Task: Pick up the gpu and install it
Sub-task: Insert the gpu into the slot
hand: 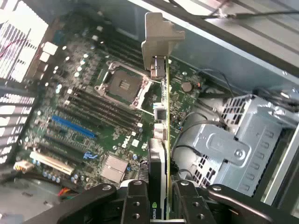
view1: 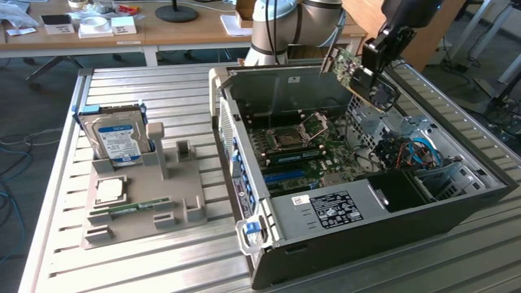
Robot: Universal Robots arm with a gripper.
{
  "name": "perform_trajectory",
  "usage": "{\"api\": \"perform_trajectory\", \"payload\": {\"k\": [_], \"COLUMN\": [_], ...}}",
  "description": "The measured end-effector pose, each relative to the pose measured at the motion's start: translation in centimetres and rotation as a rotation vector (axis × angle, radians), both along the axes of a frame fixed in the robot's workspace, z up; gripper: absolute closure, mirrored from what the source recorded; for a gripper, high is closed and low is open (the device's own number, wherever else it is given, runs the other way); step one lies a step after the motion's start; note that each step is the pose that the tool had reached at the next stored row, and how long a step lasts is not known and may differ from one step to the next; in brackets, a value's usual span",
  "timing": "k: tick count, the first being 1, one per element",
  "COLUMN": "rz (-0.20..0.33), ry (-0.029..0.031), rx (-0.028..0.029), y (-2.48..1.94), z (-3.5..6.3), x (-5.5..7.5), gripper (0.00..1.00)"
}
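Where the slatted surface [view1: 146, 91] carries a grey holder [view1: 143, 204] at the exterior view's left, the hard drive [view1: 118, 139] stands in it. To the right lies the open computer case [view1: 358, 244]. Over its far corner, the gripper [hand: 159, 193] is clamped on the gpu [view1: 346, 66], which hangs edge-on above the motherboard [hand: 84, 112]. The card looks light, stiff and fragile, so it is best gripped on its bare edges, clear of the connector.

My gripper [hand: 158, 196] clamps the gpu [hand: 158, 163] edge-on, w/ its silver bracket [hand: 161, 35] at the far end. The gpu hangs over the main board [hand: 93, 116], btw the empty CPU socket [hand: 122, 84] & the grey drive cage [hand: 233, 140]. A blue slot [hand: 74, 127] sits nr the case's vented wall [hand: 14, 112].
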State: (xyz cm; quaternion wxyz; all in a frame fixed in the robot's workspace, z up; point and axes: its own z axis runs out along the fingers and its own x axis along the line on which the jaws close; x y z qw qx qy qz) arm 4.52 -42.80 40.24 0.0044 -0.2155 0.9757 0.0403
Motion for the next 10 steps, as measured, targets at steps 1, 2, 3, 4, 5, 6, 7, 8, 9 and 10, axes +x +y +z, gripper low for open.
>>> {"api": "perform_trajectory", "payload": {"k": [1,2,3,4,5,6,7,8,9,10], "rz": [0.018,0.037,0.055,0.073,0.091,0.109,0.127,0.147,0.165,0.182], "ry": [0.0000,0.0000,0.0000,0.0000,0.0000,0.0000,0.0000,0.0001,0.0000,0.0000], "rx": [0.0000,0.0001,0.0001,0.0000,0.0000,0.0000,0.0000,0.0000,0.0000,0.0000], "y": [0.00,0.00,0.00,0.00,0.00,0.00,0.00,0.00,0.00,0.00], "z": [-0.01,-0.02,-0.03,-0.03,-0.04,-0.04,-0.05,-0.06,-0.07,-0.08], "x": [0.00,0.00,0.00,0.00,0.00,0.00,0.00,0.00,0.00,0.00], "gripper": [0.73,0.73,0.73,0.73,0.73,0.73,0.73,0.73,0.73,0.73]}}
